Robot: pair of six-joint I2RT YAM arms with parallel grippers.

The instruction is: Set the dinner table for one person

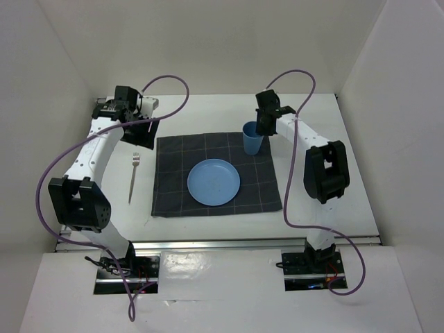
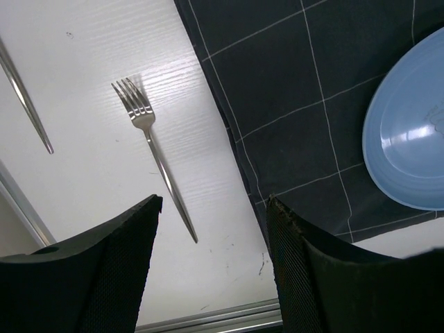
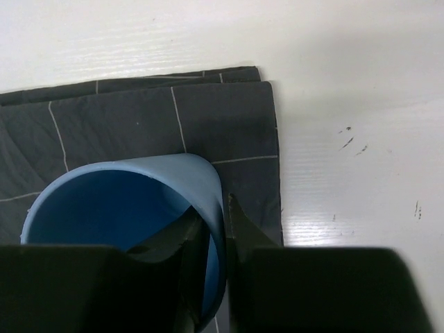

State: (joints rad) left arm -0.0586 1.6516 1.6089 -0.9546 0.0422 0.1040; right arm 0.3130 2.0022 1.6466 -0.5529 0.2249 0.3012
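The dinner table [image 1: 347,173] is white, with a silver rail along its near edge. A dark grey checked placemat [image 1: 173,187] lies in the middle with a blue plate [image 1: 214,182] on it. A blue cup [image 1: 252,138] stands upright on the mat's far right corner. My right gripper [image 1: 264,123] is shut on the cup's wall [image 3: 201,187], one finger inside and one outside [image 3: 215,215]. A silver fork [image 1: 132,177] lies on the table left of the mat. My left gripper [image 1: 132,111] is open and empty above the far left of the table [image 2: 214,201].
In the left wrist view the fork [image 2: 156,163] lies beside the placemat's edge [image 2: 291,90], with the plate [image 2: 413,132] at the right. A second thin silver utensil handle [image 2: 24,97] lies left of the fork. White walls enclose the table.
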